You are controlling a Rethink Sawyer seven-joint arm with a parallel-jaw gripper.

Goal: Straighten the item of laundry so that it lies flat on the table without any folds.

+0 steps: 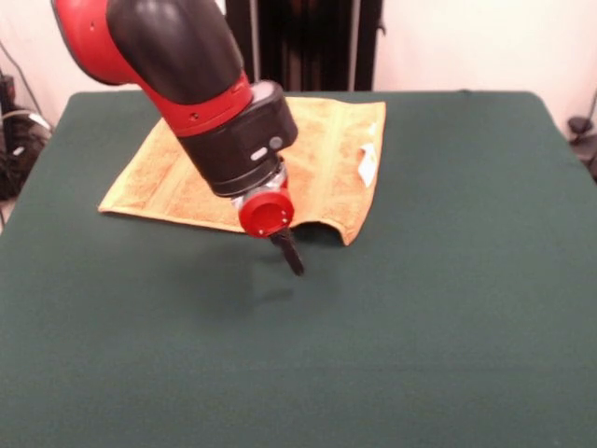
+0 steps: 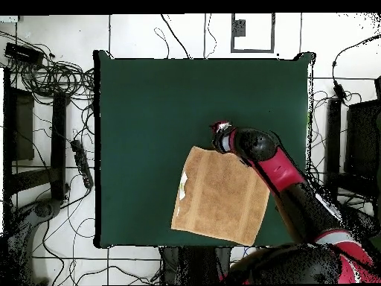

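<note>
The orange-tan towel lies spread on the far middle of the dark green table, with its white tag near its right edge. The arm hides part of it. Its near edge humps up slightly beside the gripper. My gripper points down just in front of that near edge, close to the table top. In the overhead view the towel lies near the robot's side of the table, the tag is at its left edge, and the gripper is just past its upper edge.
Cables and dark equipment lie on the floor left of the table in the overhead view, with more gear on the right. The robot's pedestal stands behind the table's far edge.
</note>
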